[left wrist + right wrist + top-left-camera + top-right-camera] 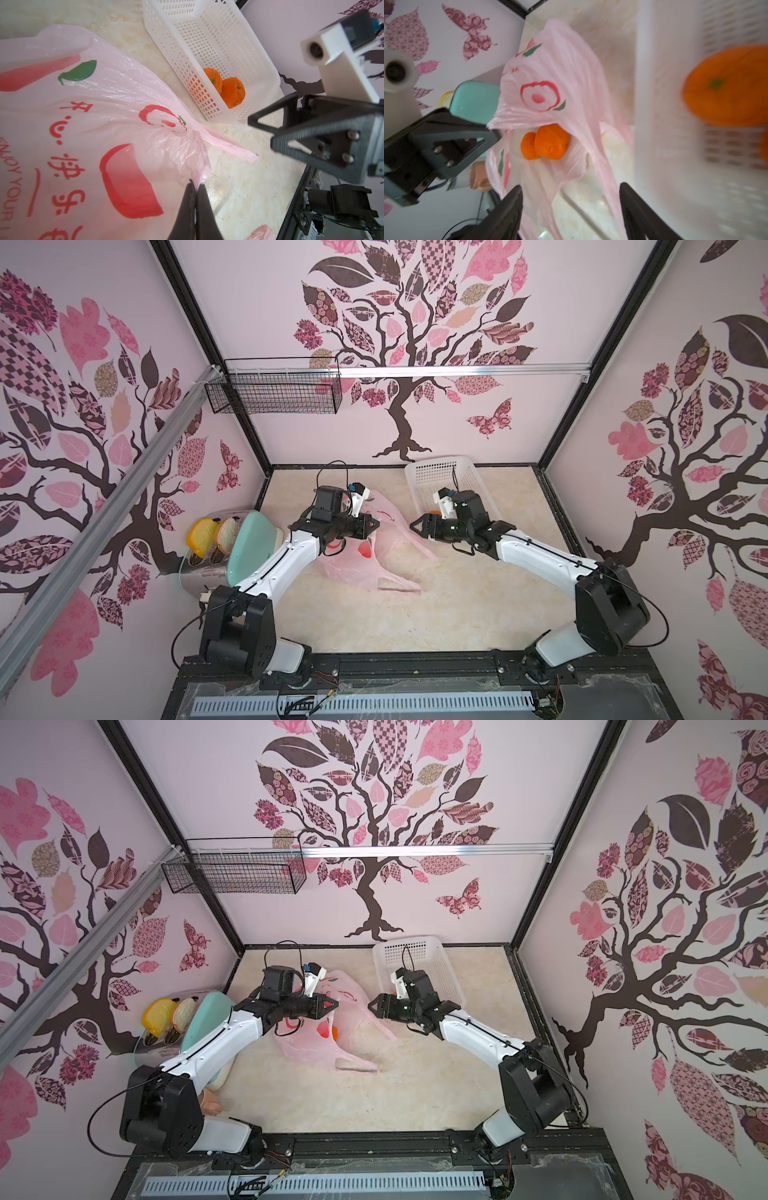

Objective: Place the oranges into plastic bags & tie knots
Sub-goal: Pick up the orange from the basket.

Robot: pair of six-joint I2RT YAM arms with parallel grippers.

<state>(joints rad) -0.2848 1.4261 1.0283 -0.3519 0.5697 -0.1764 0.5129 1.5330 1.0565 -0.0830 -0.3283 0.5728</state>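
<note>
The pink plastic bag (390, 564) (353, 1011) lies crumpled mid-table, printed with red fruits. My left gripper (376, 524) (196, 185) is shut on a fold of the bag's upper edge and holds the mouth lifted. In the right wrist view two oranges (551, 141) sit inside the open bag (560, 72). Two more oranges (232, 92) lie in the white basket (166, 41) (419, 485). My right gripper (413, 526) (571, 185) is open and holds nothing. It hangs just right of the bag's mouth, beside the basket. No knots show.
A toaster (203, 564) with toast slices and a teal plate (249, 543) stand at the left wall behind my left arm. A black wire basket (274, 391) hangs on the back wall. A bag handle strip (234, 148) trails across the table towards the basket.
</note>
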